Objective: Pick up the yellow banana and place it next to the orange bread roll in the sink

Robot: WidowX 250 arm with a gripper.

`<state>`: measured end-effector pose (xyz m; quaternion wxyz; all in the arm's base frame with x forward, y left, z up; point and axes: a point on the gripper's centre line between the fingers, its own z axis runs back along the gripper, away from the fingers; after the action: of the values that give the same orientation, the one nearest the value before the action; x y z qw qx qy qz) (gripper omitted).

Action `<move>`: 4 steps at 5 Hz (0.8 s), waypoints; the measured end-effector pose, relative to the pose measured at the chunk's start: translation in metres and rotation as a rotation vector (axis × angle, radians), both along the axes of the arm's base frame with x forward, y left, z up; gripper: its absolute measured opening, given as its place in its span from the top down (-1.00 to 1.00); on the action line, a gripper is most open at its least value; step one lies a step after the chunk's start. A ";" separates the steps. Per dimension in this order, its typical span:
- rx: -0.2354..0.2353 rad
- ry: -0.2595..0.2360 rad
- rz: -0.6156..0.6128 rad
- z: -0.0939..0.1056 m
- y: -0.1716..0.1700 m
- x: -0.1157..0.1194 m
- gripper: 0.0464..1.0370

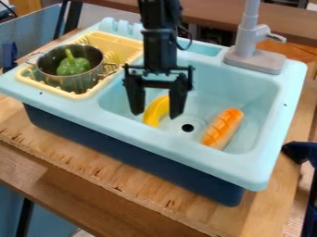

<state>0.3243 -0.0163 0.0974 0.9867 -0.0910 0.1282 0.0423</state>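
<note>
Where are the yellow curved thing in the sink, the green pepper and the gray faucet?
Yellow curved thing (156, 112): camera view, middle of its visible part.
Green pepper (72, 68): camera view, rounded body.
Gray faucet (247, 38): camera view, upright column.

Sink: here's pale blue plastic, smooth all over, with a soft sheen along the rim (155, 139).
Sink base (114, 148): dark plastic by the look of it, smooth and fairly matt.
Faucet (248, 41): grey, plastic-looking, smooth, low in shine.
Rack (80, 96): yellow plastic, smooth, moulded into slats.
Pot (74, 84): and there's the metal, polished and glossy, catching reflections on its wall.
Pepper (73, 66): green, plastic-looking, smooth with a slight gloss.
Banana (152, 116): yellow, smooth, plastic-looking.
Orange piece (223, 127): plastic-looking, satin, its top grooved.
End effector (156, 115): black, hard-looking, mostly matt.
Table (80, 159): wood, grain showing, rough and splintery at the front edge.
</note>
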 end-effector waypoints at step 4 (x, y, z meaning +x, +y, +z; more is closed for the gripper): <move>0.228 0.104 -0.039 -0.026 0.003 0.019 0.18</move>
<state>0.3436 -0.0137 0.0718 0.9833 0.0263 0.1753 0.0421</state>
